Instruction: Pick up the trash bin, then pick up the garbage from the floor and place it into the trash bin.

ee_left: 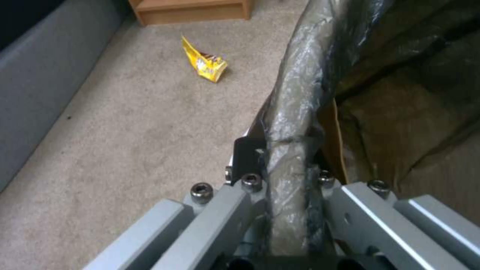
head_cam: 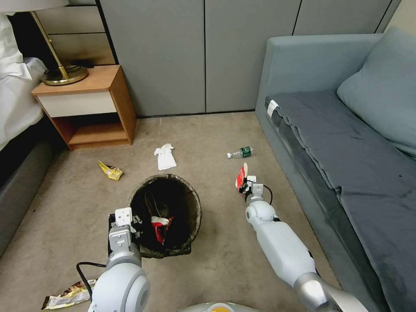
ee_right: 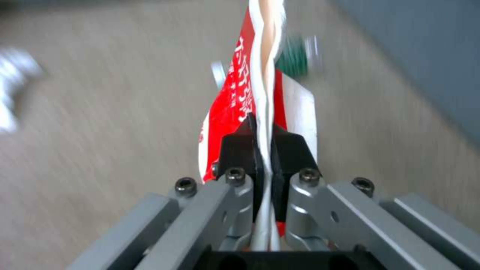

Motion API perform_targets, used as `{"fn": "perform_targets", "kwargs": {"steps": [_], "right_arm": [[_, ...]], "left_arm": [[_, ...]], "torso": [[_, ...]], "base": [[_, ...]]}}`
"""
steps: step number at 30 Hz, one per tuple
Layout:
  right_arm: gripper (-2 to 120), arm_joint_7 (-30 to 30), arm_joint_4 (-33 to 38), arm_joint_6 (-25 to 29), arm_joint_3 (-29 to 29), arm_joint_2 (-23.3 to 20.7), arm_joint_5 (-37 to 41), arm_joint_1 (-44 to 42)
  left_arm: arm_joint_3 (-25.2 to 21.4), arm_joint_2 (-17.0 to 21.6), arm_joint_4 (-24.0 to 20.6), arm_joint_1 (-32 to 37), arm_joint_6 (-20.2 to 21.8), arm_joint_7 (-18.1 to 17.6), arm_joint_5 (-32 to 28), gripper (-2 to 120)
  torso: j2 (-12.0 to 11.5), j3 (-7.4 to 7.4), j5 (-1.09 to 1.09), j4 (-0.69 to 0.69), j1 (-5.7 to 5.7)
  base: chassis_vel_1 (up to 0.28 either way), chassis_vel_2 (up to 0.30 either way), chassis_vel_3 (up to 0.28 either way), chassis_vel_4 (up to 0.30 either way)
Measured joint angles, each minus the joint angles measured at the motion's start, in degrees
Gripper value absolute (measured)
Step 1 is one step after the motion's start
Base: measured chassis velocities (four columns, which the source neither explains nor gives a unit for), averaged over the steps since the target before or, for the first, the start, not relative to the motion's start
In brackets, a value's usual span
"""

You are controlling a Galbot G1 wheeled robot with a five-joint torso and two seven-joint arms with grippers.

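The trash bin, round and lined with a dark bag, stands on the carpet with my left gripper shut on its near-left rim. A red wrapper lies inside it. To the bin's right, my right gripper is shut on a red and white wrapper, pinched flat between the black pads in the right wrist view. Other garbage lies on the floor: a yellow wrapper, a crumpled white tissue, a small clear bottle with a green label and a brown-gold wrapper.
A blue-grey sofa runs along the right. A wooden nightstand with a brass lamp stands at the back left, beside a bed. Grey cabinet doors close off the back. Bare beige carpet lies between the arms.
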Motion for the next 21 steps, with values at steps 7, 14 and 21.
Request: {"fn": "perform_targets", "kwargs": {"steps": [7, 14, 21], "right_arm": [[1, -8.39, 21.67, 9.06, -1.15, -2.88, -1.63, -7.76], [1, -21.98, 42.87, 16.10, -6.65, -6.43, -2.98, -16.55], [1, -23.40, 46.82, 16.99, -12.11, -8.24, -4.62, -20.58]], "left_arm": [[0.30, 0.08, 0.47, -0.31, 0.08, 0.01, -0.16, 0], [0.79, 0.14, 0.67, -0.26, 0.19, 0.09, -0.23, 0], [0.81, 0.19, 0.67, -0.29, 0.22, 0.09, -0.27, 0]], "torso": [[0.00, -0.01, 0.00, 0.00, 0.00], [0.00, -0.01, -0.01, 0.00, 0.00], [0.00, -0.01, -0.02, 0.00, -0.01]], "base": [[0.000, 0.000, 0.000, 0.000], [0.000, 0.000, 0.000, 0.000], [0.000, 0.000, 0.000, 0.000]]}}
